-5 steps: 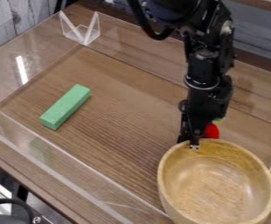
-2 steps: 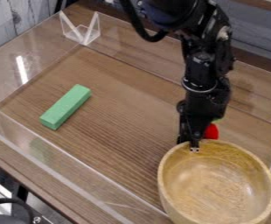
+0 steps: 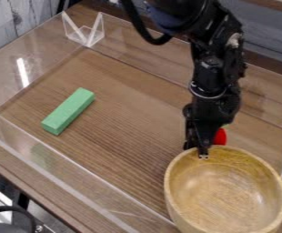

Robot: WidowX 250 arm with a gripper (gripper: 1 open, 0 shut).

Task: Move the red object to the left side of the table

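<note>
Barely shifted since a second ago: gripper (image 3: 203,144) planted at the same spot beside the wooden bowl (image 3: 225,194), jaws clenched, apparently on the red object (image 3: 219,136), so the carry leftward looks not yet begun. Shows only as a small red sliver behind the fingers, on the table's (image 3: 131,100) right side, well apart from the green block (image 3: 67,110).

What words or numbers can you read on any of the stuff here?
None. The green block, the wooden bowl, the red object, the table and the black gripper show no words, numbers or labels that can be read in this view.
</note>
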